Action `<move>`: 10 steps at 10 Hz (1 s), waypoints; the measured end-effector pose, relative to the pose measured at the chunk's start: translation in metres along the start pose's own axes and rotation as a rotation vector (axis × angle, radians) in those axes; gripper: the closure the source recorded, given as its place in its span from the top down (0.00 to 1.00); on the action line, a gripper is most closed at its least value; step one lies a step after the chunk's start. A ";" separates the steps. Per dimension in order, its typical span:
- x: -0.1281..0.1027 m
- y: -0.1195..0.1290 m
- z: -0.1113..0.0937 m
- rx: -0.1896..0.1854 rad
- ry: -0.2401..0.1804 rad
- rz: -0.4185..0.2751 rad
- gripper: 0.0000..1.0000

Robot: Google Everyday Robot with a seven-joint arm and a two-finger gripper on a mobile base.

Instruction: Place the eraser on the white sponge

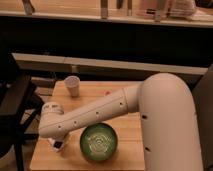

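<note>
My gripper (57,144) is low over the front left of the wooden table (125,100), just left of the green bowl (99,141). It hangs under the white wrist (51,119), which hides most of it. A small dark piece shows at its tip, perhaps the eraser; I cannot tell whether it is held. A pale bit shows beside it, close to the table top. I cannot tell whether that is the white sponge, which is otherwise hidden.
A pale paper cup (73,86) stands at the back left of the table. A tiny red speck (106,92) lies near the back middle. A dark chair (15,110) stands left of the table. My forearm crosses above the table from the right.
</note>
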 end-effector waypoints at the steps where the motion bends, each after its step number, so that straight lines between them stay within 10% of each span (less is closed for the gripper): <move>1: 0.001 0.002 0.000 0.002 0.001 0.007 0.09; 10: 0.001 0.012 0.004 0.021 -0.006 0.060 0.09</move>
